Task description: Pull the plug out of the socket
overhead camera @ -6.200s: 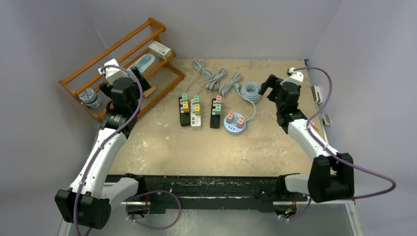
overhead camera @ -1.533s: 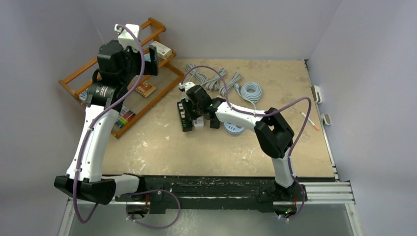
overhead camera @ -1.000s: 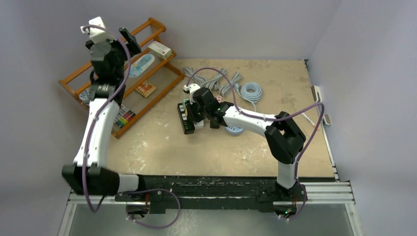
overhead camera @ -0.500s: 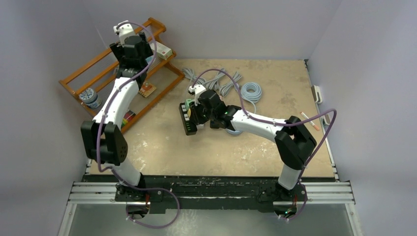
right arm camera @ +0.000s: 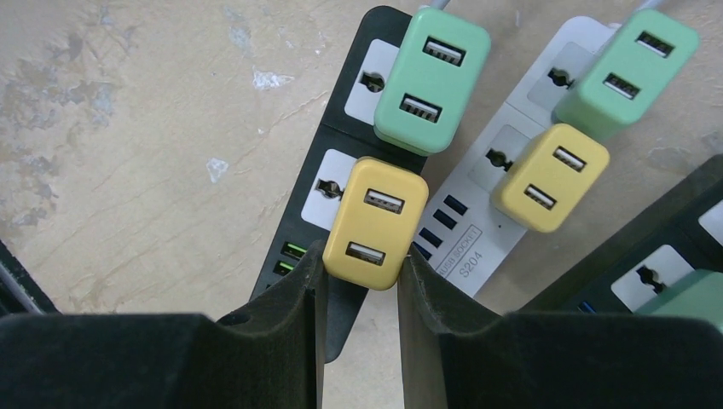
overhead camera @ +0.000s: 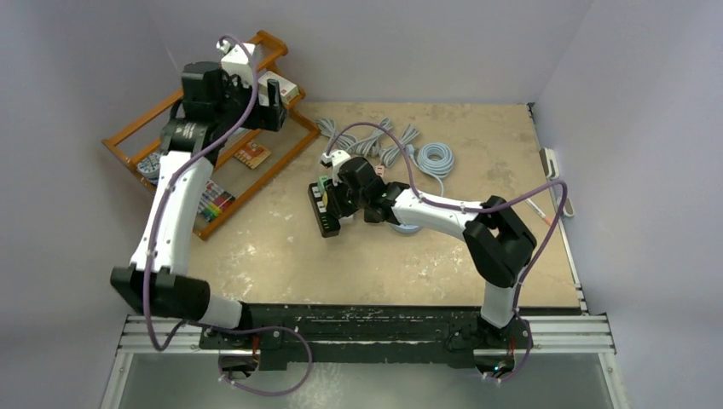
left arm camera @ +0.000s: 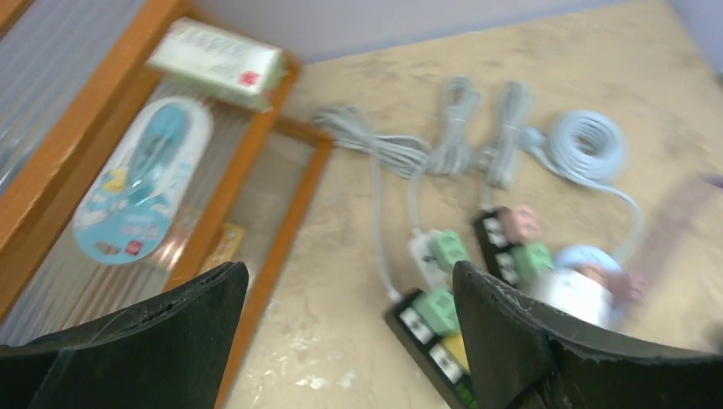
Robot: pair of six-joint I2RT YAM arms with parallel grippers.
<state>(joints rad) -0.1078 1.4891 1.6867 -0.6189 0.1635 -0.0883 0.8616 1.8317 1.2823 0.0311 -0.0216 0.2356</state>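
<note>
Scuffed beige worktop [overhead camera: 281,247] lies between pale lilac walls [overhead camera: 409,43]. Right gripper [right arm camera: 360,257] pinches the yellow plug [right arm camera: 379,221]; left gripper [left arm camera: 348,274] hangs with jaws wide apart.

Plug [right arm camera: 381,223] between fingers [right arm camera: 281,341] of right gripper [right arm camera: 358,260], seated on power strip [right arm camera: 328,183]; second plug [right arm camera: 432,79] beyond fingertips, same strip; neighbouring strip [right arm camera: 473,230] right of fingers, carrying further plugs [right arm camera: 552,177]

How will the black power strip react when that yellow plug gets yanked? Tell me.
The black power strip looks slim and light, lying loose with nothing pinning it, so it will likely lift with the yellow plug. The plug's smooth hard casing may slip, since the right gripper pinches only its near end.
</note>
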